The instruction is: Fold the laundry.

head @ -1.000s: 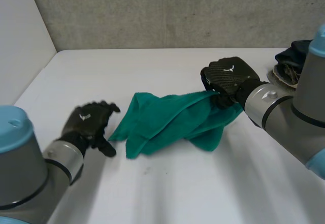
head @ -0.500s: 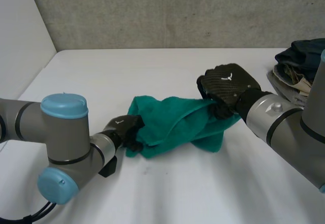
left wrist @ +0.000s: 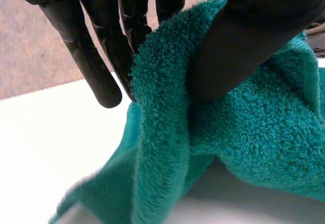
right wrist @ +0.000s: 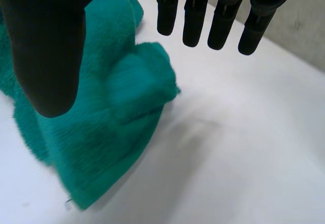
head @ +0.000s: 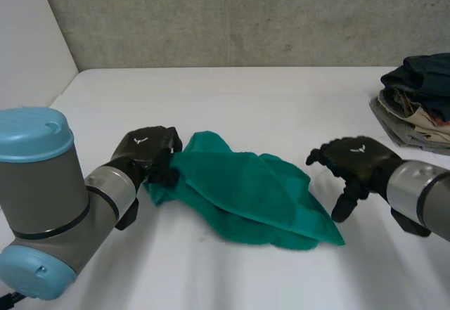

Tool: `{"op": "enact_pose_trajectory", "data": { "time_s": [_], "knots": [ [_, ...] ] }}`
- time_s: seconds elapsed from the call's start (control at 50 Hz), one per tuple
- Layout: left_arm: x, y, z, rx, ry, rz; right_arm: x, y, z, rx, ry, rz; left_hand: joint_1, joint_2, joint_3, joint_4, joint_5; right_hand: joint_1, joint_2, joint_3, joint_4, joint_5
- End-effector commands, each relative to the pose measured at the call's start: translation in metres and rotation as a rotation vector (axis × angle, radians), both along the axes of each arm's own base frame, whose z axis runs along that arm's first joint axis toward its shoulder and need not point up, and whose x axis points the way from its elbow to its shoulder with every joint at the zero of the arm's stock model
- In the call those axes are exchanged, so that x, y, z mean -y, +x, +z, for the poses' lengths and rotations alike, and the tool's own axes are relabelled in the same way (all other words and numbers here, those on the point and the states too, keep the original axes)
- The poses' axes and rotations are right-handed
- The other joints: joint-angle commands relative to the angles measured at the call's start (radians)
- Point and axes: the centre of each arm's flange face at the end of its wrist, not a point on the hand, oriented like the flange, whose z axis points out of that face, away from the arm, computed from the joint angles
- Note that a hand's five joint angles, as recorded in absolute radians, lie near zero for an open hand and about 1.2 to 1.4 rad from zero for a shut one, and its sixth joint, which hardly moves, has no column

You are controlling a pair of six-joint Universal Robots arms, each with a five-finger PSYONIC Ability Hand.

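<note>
A green towel point(head: 246, 194) lies crumpled in the middle of the white table point(head: 232, 106). My left hand point(head: 146, 153) grips the towel's left edge; in the left wrist view the thumb point(left wrist: 254, 31) pinches the towel point(left wrist: 244, 127) against the fingers point(left wrist: 91, 56). My right hand point(head: 349, 164) hovers just right of the towel, fingers relaxed and empty. Seen from the right wrist, the fingers point(right wrist: 218, 16) hang over bare table beside the towel point(right wrist: 96, 112), which lies free under the thumb point(right wrist: 45, 46).
A pile of dark and beige clothes point(head: 415, 95) sits at the table's far right edge. A grey wall runs behind the table, and a white wall borders its left side.
My left hand reached the towel's left edge and closed on it. My right hand let go of the right end, which dropped flat, and drew back to the right.
</note>
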Motion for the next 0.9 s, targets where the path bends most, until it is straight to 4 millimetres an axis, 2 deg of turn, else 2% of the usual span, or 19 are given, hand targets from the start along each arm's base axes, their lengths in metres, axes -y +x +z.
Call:
{"op": "enact_pose_trajectory", "data": {
  "time_s": [0.02, 0.04, 0.18, 0.2, 0.26, 0.3, 0.36, 0.4, 0.48, 0.5, 0.54, 0.56, 0.58, 0.66, 0.72, 0.8, 0.86, 0.88, 0.9],
  "knots": [
    [-0.004, -0.001, 0.01, 0.06, -0.071, -0.031, -0.016, -0.013, -0.034, 0.071, 0.075, -0.051, 0.245, 0.203, 0.212, 0.201, 0.254, -0.032, -0.034, -0.016, -0.004, 0.015],
    [-0.005, -0.002, 0.012, 0.057, -0.075, -0.036, -0.017, -0.013, -0.043, 0.091, 0.069, -0.063, 0.245, 0.203, 0.212, 0.201, 0.254, -0.026, -0.028, -0.01, 0.001, 0.021],
    [-0.015, -0.007, 0.019, 0.046, -0.094, -0.061, -0.012, -0.011, -0.058, 0.183, 0.053, -0.107, 0.245, 0.203, 0.212, 0.201, 0.254, 0.024, 0.022, 0.04, 0.051, 0.071],
    [-0.015, -0.007, 0.018, 0.047, -0.093, -0.061, -0.01, -0.008, -0.069, 0.192, 0.084, -0.107, 0.245, 0.203, 0.212, 0.201, 0.254, 0.044, 0.042, 0.06, 0.072, 0.091],
    [-0.018, -0.008, 0.018, 0.048, -0.094, -0.069, -0.006, -0.002, -0.083, 0.182, 0.101, -0.097, 0.245, 0.203, 0.212, 0.201, 0.254, 0.12, 0.118, 0.137, 0.148, 0.167],
    [-0.02, -0.009, 0.019, 0.048, -0.096, -0.074, -0.001, 0.005, -0.091, 0.179, 0.096, -0.08, 0.245, 0.203, 0.212, 0.201, 0.254, 0.448, 0.446, 0.464, 0.475, 0.495],
    [-0.021, -0.008, 0.021, 0.049, -0.102, -0.073, 0.005, 0.011, -0.087, 0.18, 0.062, -0.063, 0.245, 0.203, 0.212, 0.201, 0.254, 1.005, 1.003, 1.021, 1.033, 1.052],
    [-0.023, -0.007, 0.026, 0.042, -0.116, -0.071, 0.008, 0.011, -0.084, 0.181, 0.046, -0.065, 0.245, 0.203, 0.212, 0.201, 0.254, 1.021, 1.019, 1.037, 1.048, 1.068],
    [-0.026, -0.003, 0.04, 0.027, -0.149, -0.065, 0.016, 0.012, -0.064, 0.183, -0.022, -0.053, 0.245, 0.203, 0.212, 0.201, 0.254, 1.021, 1.019, 1.037, 1.048, 1.068],
    [-0.027, -0.003, 0.045, 0.021, -0.164, -0.067, 0.018, 0.012, -0.038, 0.176, -0.105, -0.034, 0.245, 0.203, 0.212, 0.201, 0.254, 1.021, 1.019, 1.037, 1.048, 1.068],
    [-0.032, 0.0, 0.064, 0.006, -0.224, -0.067, 0.014, 0.009, -0.006, 0.146, -0.204, -0.009, 0.245, 0.203, 0.212, 0.201, 0.254, 1.021, 1.019, 1.037, 1.048, 1.068],
    [-0.034, 0.002, 0.071, 0.005, -0.247, -0.068, 0.009, 0.008, 0.009, 0.122, -0.247, 0.01, 0.245, 0.203, 0.212, 0.201, 0.254, 1.021, 1.019, 1.037, 1.048, 1.068],
    [-0.036, 0.003, 0.078, 0.009, -0.271, -0.069, 0.0, 0.003, 0.035, 0.072, -0.318, 0.039, 0.245, 0.203, 0.212, 0.201, 0.254, 1.021, 1.019, 1.037, 1.048, 1.068],
    [-0.051, 0.014, 0.109, 0.097, -0.396, -0.084, -0.011, -0.018, 0.082, -0.074, -0.436, 0.043, 0.245, 0.203, 0.212, 0.201, 0.254, 1.021, 1.019, 1.037, 1.048, 1.068],
    [-0.057, 0.017, 0.118, 0.16, -0.437, -0.095, -0.018, -0.025, 0.098, -0.175, -0.429, 0.062, 0.245, 0.203, 0.212, 0.201, 0.254, 1.021, 1.019, 1.037, 1.048, 1.068],
    [-0.061, 0.02, 0.115, 0.27, -0.439, -0.118, -0.026, -0.027, 0.103, -0.255, -0.376, 0.103, 0.245, 0.203, 0.212, 0.201, 0.254, 1.021, 1.019, 1.037, 1.048, 1.068],
    [-0.06, 0.018, 0.1, 0.338, -0.402, -0.142, -0.024, -0.027, 0.096, -0.284, -0.331, 0.122, 0.245, 0.203, 0.212, 0.201, 0.254, 1.021, 1.019, 1.037, 1.048, 1.068],
    [-0.057, 0.016, 0.093, 0.353, -0.386, -0.149, -0.017, -0.026, 0.088, -0.3, -0.296, 0.137, 0.245, 0.203, 0.212, 0.201, 0.254, 1.021, 1.019, 1.037, 1.048, 1.068],
    [-0.05, 0.012, 0.078, 0.381, -0.342, -0.163, -0.013, -0.026, 0.081, -0.307, -0.274, 0.144, 0.245, 0.203, 0.212, 0.201, 0.254, 1.021, 1.019, 1.037, 1.048, 1.068]
  ]
}}
